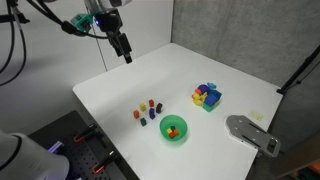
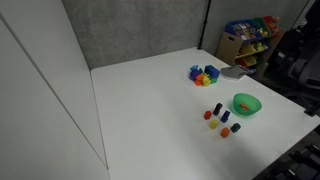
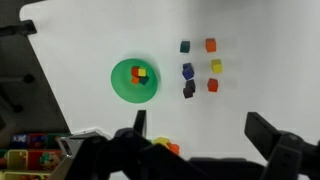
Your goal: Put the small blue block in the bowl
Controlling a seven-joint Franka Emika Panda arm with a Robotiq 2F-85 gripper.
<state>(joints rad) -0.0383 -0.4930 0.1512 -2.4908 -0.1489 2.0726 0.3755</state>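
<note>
The small blue block (image 3: pixel 187 70) sits on the white table in the middle of a group of tiny coloured blocks, seen in the wrist view. The group also shows in both exterior views (image 1: pixel 148 111) (image 2: pixel 222 119). The green bowl (image 3: pixel 122 92) (image 1: pixel 181 134) (image 2: pixel 246 104) stands beside the group and holds a few small coloured blocks. My gripper (image 1: pixel 124 50) (image 3: pixel 200 135) is open and empty. It hangs high above the table, well away from the blocks and the bowl.
A cluster of larger blue, yellow and purple blocks (image 1: pixel 207 96) (image 2: pixel 204 74) lies beyond the bowl. A flat grey plate-like object (image 1: pixel 250 131) lies near the table's edge. A shelf with coloured bins (image 2: pixel 250 38) stands off the table.
</note>
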